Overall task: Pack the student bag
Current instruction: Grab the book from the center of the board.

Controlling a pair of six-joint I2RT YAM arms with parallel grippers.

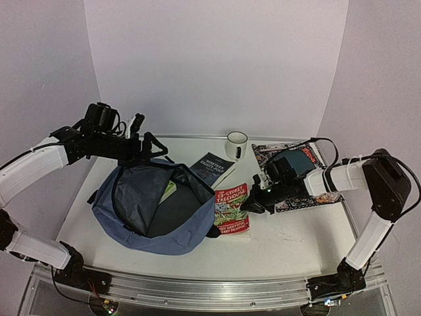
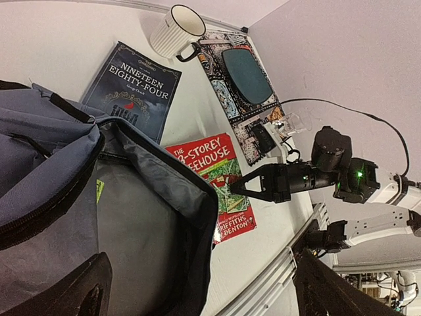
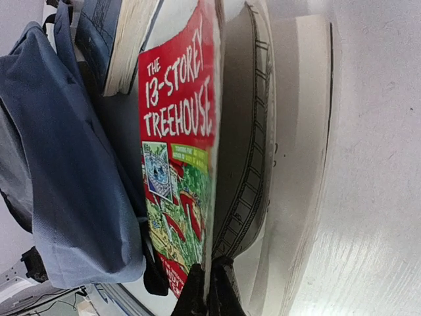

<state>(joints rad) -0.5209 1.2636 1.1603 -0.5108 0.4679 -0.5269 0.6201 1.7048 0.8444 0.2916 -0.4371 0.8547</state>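
The student bag (image 1: 131, 224) lies open on the left of the table, slate-blue with a dark grey lining (image 2: 131, 224). A yellow-green item (image 1: 170, 191) shows inside it. My left gripper (image 1: 143, 148) hovers over the bag's far rim, open wide, with the rim (image 2: 204, 217) passing between its fingers untouched. A red "13-Storey Treehouse" book (image 1: 231, 207) lies just right of the bag (image 3: 59, 151). My right gripper (image 1: 248, 205) is shut on the outer edge of the front cover (image 3: 177, 131), which stands lifted off the pages. The left wrist view shows the same pinch (image 2: 231, 187).
A dark "Nineteen Eighty-Four" book (image 1: 212, 166) lies behind the red one. A white mug (image 1: 236, 145) stands at the back. A black-and-white patterned book (image 2: 227, 99) with a teal case (image 2: 247, 76) on it lies under the right arm. The metal rail (image 1: 197, 289) edges the table's front.
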